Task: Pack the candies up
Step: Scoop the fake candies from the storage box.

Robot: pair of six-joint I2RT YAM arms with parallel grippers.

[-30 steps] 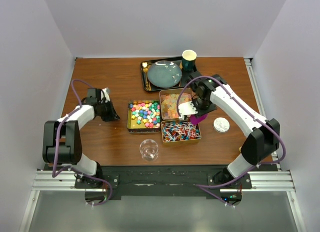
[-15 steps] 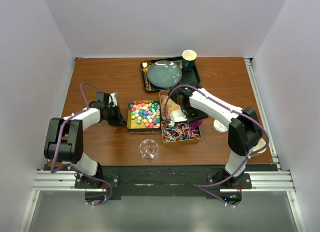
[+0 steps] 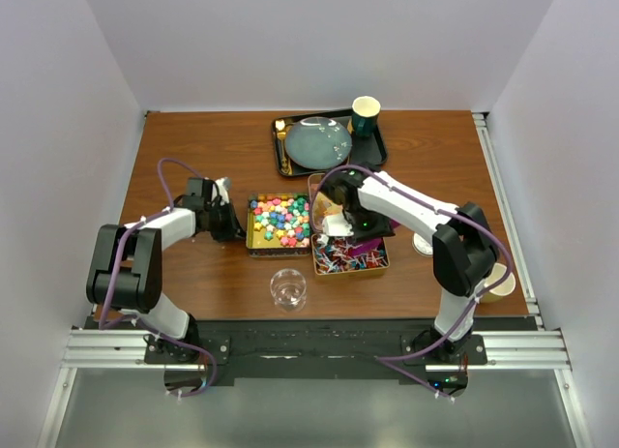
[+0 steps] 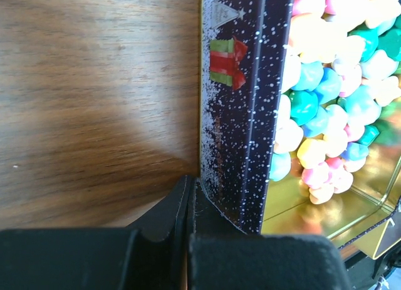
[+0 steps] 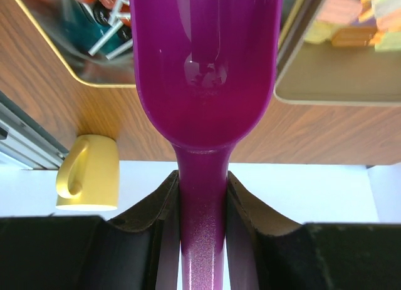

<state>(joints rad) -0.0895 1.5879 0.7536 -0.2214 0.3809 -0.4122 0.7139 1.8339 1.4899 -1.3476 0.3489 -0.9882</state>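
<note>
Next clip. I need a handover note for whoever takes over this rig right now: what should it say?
Left gripper: fingers shut, nothing between them, at the outer wall of the star tin.
Right gripper: shut on the scoop, held where the gummy and wrapped-piece tins meet. It looks empty.
Candies: stars, gummies and wrapped pieces, each in its own open tin.
Done: nothing looks packed; the glass looks empty.
Left: probably all the scooping and packing.
</note>
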